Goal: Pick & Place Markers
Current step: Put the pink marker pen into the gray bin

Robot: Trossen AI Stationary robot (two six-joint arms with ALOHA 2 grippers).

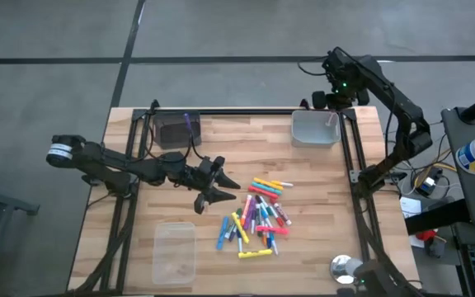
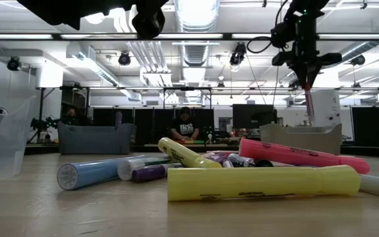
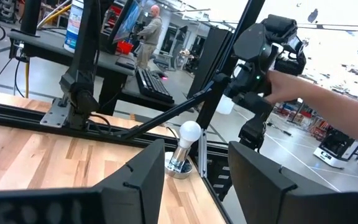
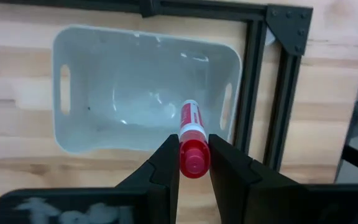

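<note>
Markers [image 1: 258, 216] lay in a loose mixed-colour pile on the wooden desk [image 1: 320, 231], right of centre, well apart from all bins. Closest in the low view: yellow marker [image 2: 262, 183] lying flat, pink marker [image 2: 301, 156] just behind it, blue marker [image 2: 97, 173] off to one side.

Right end effector [image 4: 193, 163] pinched on a red marker [image 4: 191, 140], held upright with the cap end between the fingers [image 4: 165, 163]; hovered above the light grey bin [image 1: 316, 129] at the far right corner of the desk. Seen hanging over that bin [image 2: 300, 138] in the low view, marker tip pointing down, apart from the bin floor. Bin looked bare inside [image 4: 92, 87].

Left end effector [image 1: 219, 191] part open, nothing between the fingers [image 3: 135, 186]; hung just left of the pile, above the desk, not touching any marker.

Dark bin [image 1: 171, 129] sat at the far left of the desk with a purple marker [image 1: 187, 124] in it. Clear bin [image 1: 175, 252] sat at the near left, contents not readable.

Person [image 2: 186, 125] visible in the room behind the desk.
</note>
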